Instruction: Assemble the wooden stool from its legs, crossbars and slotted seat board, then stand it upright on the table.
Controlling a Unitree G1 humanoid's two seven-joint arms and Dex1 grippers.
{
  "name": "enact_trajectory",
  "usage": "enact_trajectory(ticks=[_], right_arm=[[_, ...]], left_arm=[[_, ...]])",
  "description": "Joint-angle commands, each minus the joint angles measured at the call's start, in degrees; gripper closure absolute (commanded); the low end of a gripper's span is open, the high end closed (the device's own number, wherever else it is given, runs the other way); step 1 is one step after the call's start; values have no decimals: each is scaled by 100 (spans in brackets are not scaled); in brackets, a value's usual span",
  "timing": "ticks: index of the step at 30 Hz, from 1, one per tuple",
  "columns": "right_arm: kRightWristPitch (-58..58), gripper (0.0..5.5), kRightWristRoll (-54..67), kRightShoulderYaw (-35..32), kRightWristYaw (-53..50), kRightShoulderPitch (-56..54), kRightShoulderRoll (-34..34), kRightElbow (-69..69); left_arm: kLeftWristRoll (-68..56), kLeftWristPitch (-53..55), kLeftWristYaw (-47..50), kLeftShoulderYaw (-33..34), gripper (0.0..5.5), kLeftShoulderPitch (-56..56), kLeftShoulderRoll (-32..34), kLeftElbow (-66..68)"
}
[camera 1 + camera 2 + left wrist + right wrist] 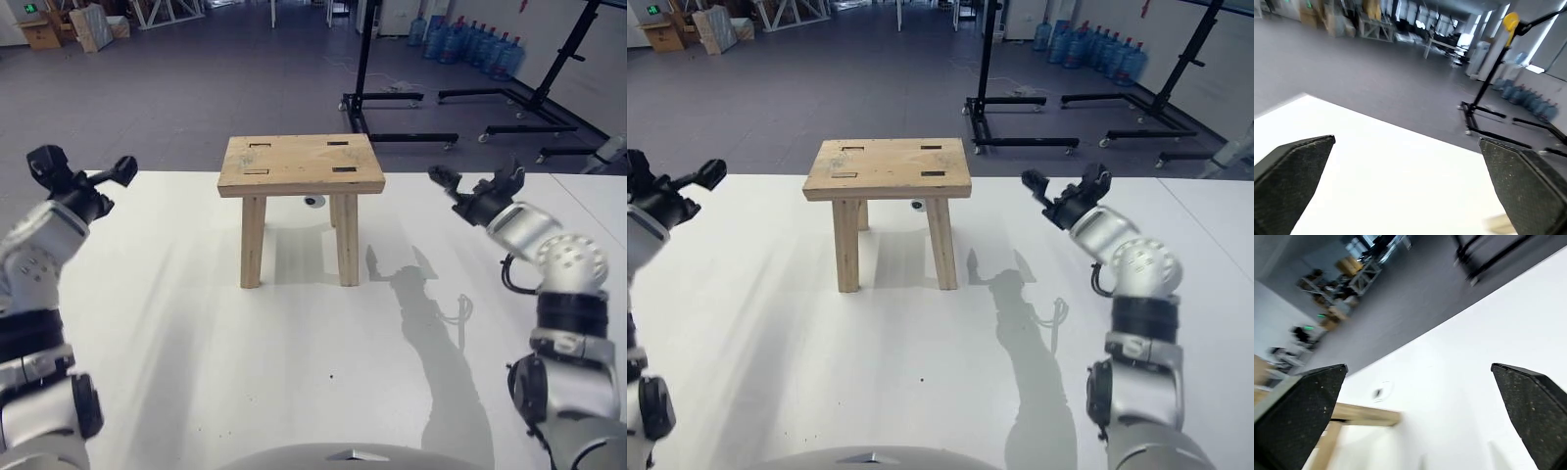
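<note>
- Flat white table (196,372) is nearest.
- Left gripper (86,166) is raised over the table's left edge, fingers spread wide, holding nothing.
- Right gripper (474,178) is raised on the right side, also wide apart and empty.
- Light wooden four-legged stool (299,164) stands upright mid-table between them, touching neither, with its slotted seat on top.
- Black wheeled metal stands (407,138) and blue water jugs (480,47) are on the floor behind.

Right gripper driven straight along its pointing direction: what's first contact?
The right gripper would probably meet the white table near its far edge; the wooden stool stands aside of that line. Depth unclear.
</note>
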Motion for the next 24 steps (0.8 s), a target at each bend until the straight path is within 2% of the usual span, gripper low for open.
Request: enact_trajectory(ticks=[1,4,8,12,17,24], right_arm=[[-1706,10,-2673,1534,-656,1223,772,-978],[-2321,10,-3400,1614,-827,1706,1232,-1047],[-2808,10,-3700,1274,-624,1915,1584,-847],[-3329,10,-3817,1066,-105,1970,1738,-626],[-3805,10,-3900,927,547,2011,1835,-347],[-4036,10,-4101,746,851,2013,1973,-219]], left_arm=[[1888,-2072,381,-1341,13,1740,-1347,-720],[2207,-2644,493,-1441,13,2116,-2007,-559],[2429,-2994,411,-1319,13,2216,-2345,-363],[2253,-2981,271,-1080,13,2051,-2523,-370],[2348,-2811,232,-1091,13,1756,-2695,-456],[2649,-2649,261,-1203,13,1698,-2871,-649]])
